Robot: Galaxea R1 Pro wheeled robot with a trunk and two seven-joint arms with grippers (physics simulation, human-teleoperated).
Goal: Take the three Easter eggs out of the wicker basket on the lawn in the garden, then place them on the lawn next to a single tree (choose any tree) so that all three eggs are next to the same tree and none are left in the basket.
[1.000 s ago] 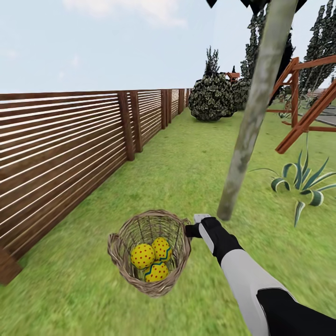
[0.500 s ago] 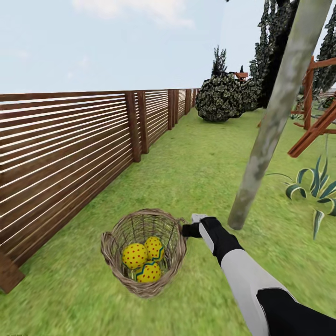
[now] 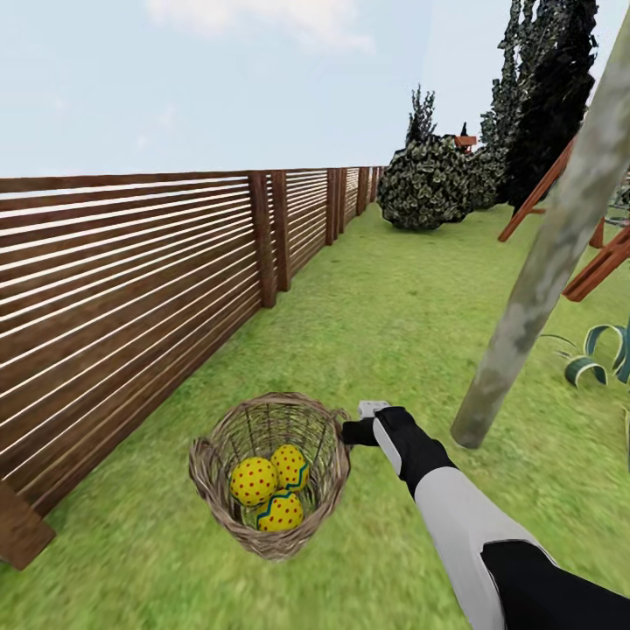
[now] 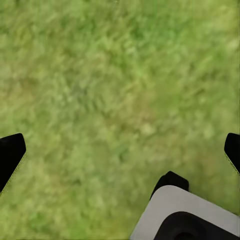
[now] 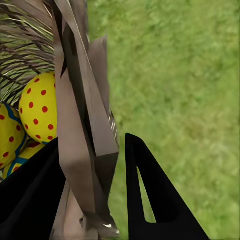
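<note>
The wicker basket [image 3: 267, 472] is low in the head view over the lawn [image 3: 385, 324], with three yellow Easter eggs [image 3: 254, 481] with red dots inside it. My right gripper [image 3: 350, 430] is shut on the basket's right rim. In the right wrist view its dark fingers [image 5: 150, 195] pinch the rim strip [image 5: 85, 150], with the eggs [image 5: 39, 107] just behind. The tree [image 3: 542, 280], a pale mottled trunk, leans up on the right, its base a short way beyond the right hand. My left gripper [image 4: 120, 155] hangs open over bare grass.
A slatted wooden fence [image 3: 131, 271] runs along the left. A round bush [image 3: 426, 185] and dark cypresses [image 3: 551, 96] stand at the far end. A red-brown wooden frame [image 3: 595, 262] stands behind the trunk and a striped spiky plant [image 3: 604, 354] lies right of it.
The whole view has swung: trunk, plant and frame slid to the right in the picture. The basket stays at my right gripper, held by its rim.
</note>
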